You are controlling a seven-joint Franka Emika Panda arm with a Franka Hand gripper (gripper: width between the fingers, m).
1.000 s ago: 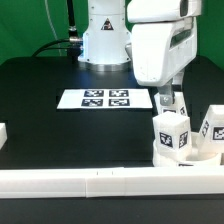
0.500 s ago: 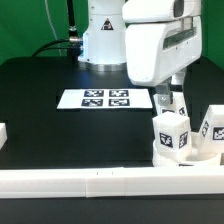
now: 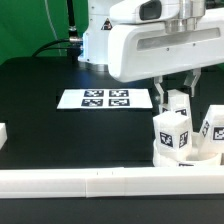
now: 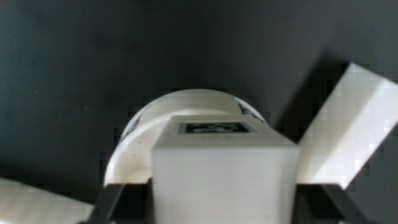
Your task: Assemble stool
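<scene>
The white stool seat (image 3: 163, 154) lies at the exterior view's right, by the front rail. A tagged block leg (image 3: 172, 132) stands upright on it, a second leg (image 3: 213, 125) stands further right, and a third leg (image 3: 177, 106) stands behind the first. My gripper (image 3: 176, 95) is straight above the third leg with a finger on each side of it. In the wrist view the leg (image 4: 222, 175) fills the middle and my gripper (image 4: 222, 208) straddles it, closed on it. A rounded white tagged part (image 4: 187, 112) lies beyond.
The marker board (image 3: 105, 99) lies flat mid-table. Long white rails (image 3: 90, 182) run along the front edge, and a small white piece (image 3: 3, 133) sits at the exterior view's left. The robot base (image 3: 100, 40) stands at the back. Other white parts (image 4: 356, 115) flank the leg.
The hand has turned about its vertical axis and now shows its broad side, with both fingers visible beside the rear leg. The rear leg has turned with the hand; the other legs and the seat have not moved.
</scene>
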